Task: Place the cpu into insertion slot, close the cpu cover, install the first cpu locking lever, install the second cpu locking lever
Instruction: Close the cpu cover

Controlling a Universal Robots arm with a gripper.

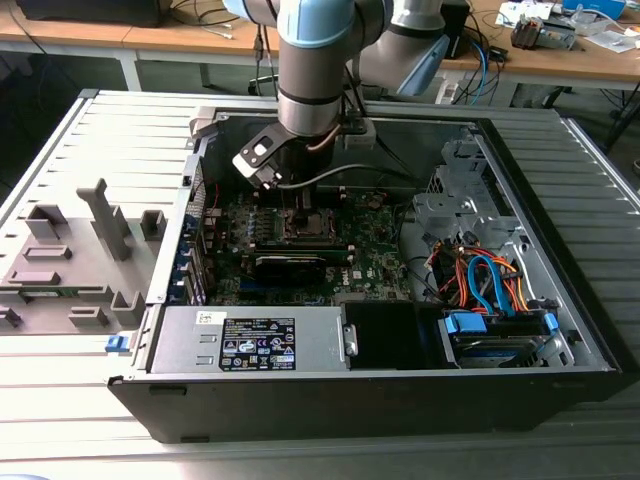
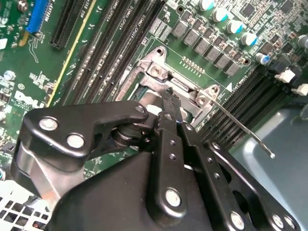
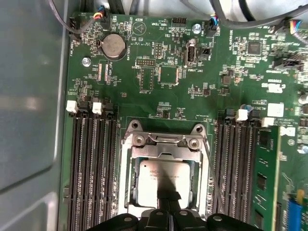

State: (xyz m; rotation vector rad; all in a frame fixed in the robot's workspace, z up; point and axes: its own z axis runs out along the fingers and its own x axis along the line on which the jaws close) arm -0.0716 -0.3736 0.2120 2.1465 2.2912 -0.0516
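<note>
1. The open computer case point(image 1: 590, 330) holds the motherboard point(image 1: 375, 262). In the exterior view, the insertion slot point(image 1: 305, 224) lies at twelve o'clock of the long black card point(image 1: 290, 265).
2. The cpu point(image 3: 161, 175) sits inside the insertion slot, ringed by the cpu cover point(image 3: 144, 153).
3. The tool point(image 3: 168, 195), fingers together, points at the cpu's face.

The exterior view is looking down from well back onto the open black metal computer case point(image 1: 380, 395). The 2 wrist views are riding close above its green circuit board point(image 3: 168, 53) point(image 2: 96, 43), the second nearer and more slanted, both sharing the silvery-rimmed square insertion slot point(image 3: 126, 173) point(image 2: 154, 72).
</note>
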